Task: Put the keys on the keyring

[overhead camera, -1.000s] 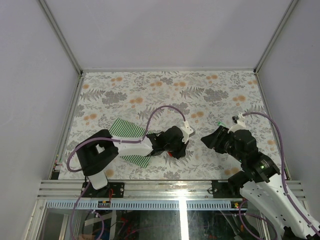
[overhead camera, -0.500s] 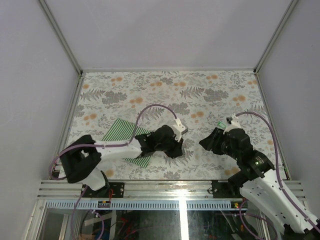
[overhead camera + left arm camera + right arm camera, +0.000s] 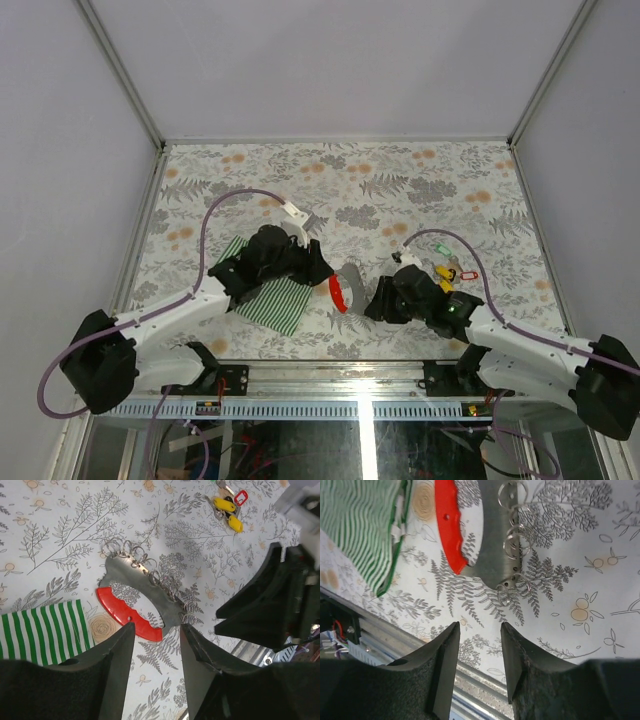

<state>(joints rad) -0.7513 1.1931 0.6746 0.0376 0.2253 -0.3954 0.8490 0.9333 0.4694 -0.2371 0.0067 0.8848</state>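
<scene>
Keyring (image 3: 135, 582): near table (image 3: 250, 170) edge, centre; stiff, thin, light. I'd pinch red grip (image 3: 127, 617).
Keys (image 3: 227, 505): toward right edge; tiny, slippery, take by plastic heads.
L claw (image 3: 156, 630), R claw (image 3: 479, 627): both apart, empty.

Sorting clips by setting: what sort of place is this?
Likely a robot lab cell: floral-clothed table boxed by grey panels, aluminium rail at its near edge, left arm and right arm bolted there.

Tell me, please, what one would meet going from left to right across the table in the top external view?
Striped cloth → keyring with its red tag → right pincer → keys.
</scene>
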